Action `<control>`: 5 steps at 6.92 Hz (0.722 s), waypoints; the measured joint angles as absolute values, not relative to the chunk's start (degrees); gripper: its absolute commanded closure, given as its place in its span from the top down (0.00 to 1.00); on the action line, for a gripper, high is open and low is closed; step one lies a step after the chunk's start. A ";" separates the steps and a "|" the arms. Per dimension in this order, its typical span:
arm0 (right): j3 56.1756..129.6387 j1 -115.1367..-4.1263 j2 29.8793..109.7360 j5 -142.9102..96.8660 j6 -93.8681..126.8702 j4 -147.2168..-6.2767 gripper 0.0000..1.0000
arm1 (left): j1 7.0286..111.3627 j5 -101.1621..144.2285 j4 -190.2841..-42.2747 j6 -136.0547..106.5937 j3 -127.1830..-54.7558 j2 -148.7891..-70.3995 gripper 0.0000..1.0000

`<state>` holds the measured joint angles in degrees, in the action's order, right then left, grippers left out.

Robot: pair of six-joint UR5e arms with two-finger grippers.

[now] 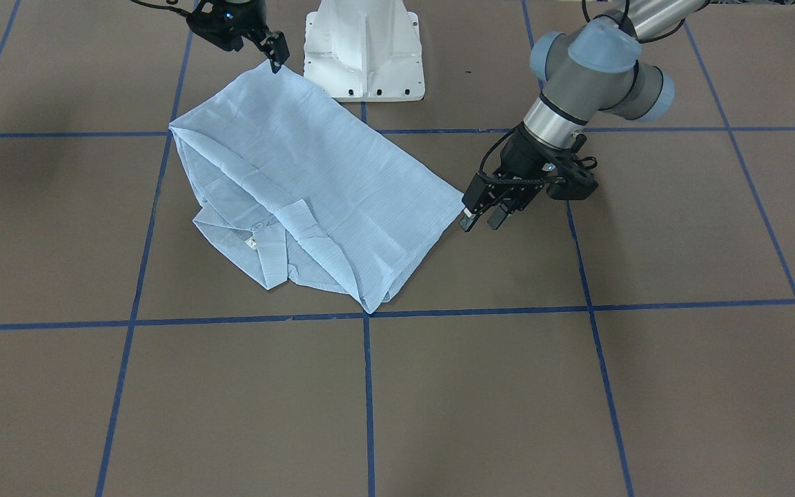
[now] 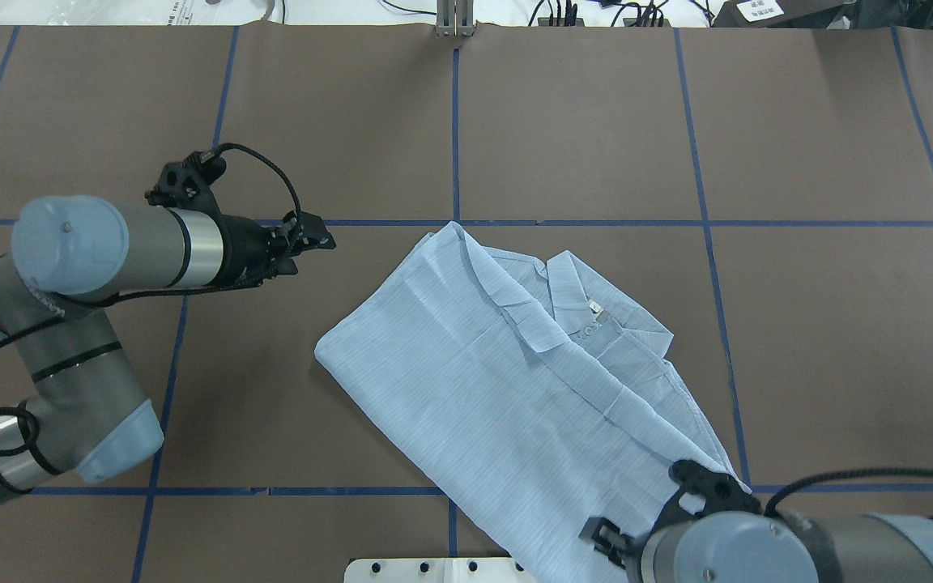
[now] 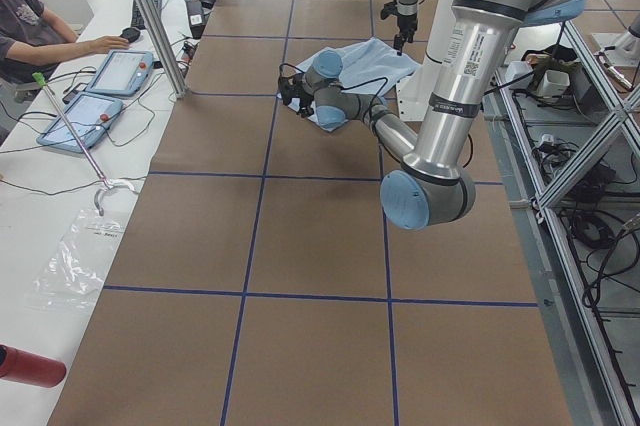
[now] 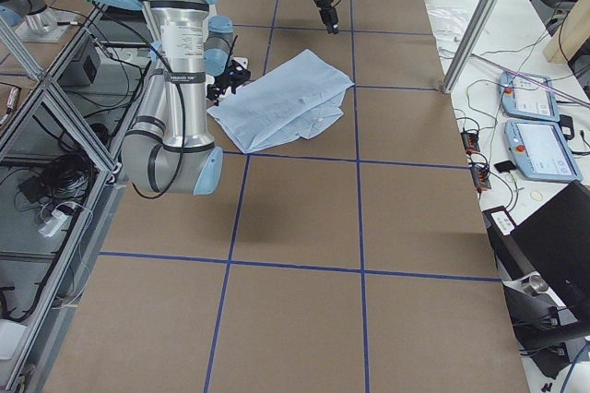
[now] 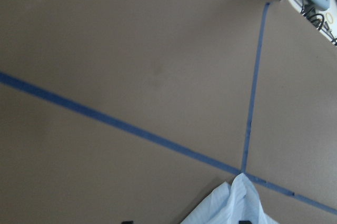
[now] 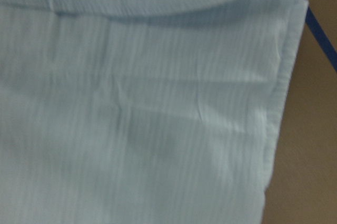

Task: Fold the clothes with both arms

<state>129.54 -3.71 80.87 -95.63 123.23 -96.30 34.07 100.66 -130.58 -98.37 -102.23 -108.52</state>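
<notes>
Shirt [image 1: 315,186], folded, collar up

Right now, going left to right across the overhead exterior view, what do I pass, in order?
Left arm → left end effector, apart from the cloth → pale-blue shirt, lying folded on the table → right arm at the bottom edge, its tip over the shirt's near corner.
</notes>
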 measured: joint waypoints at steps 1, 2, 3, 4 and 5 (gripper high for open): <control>128.71 -9.77 79.99 -95.68 119.70 -96.17 1.00 | 30.49 97.38 -127.66 -100.73 -103.35 -107.81 0.76; 127.48 -15.09 78.81 -95.73 115.89 -96.15 1.00 | 27.27 94.33 -124.40 -102.85 -103.88 -107.66 0.77; 125.61 -18.75 76.84 -95.75 113.37 -96.15 1.00 | 25.26 92.66 -122.16 -104.60 -104.04 -107.66 0.77; 123.58 -20.61 74.88 -95.73 112.21 -96.15 1.00 | 23.99 91.61 -120.95 -105.73 -103.96 -107.71 0.71; 122.37 -21.53 73.85 -95.72 111.77 -96.15 1.00 | 23.26 90.95 -120.41 -106.21 -103.74 -107.81 0.59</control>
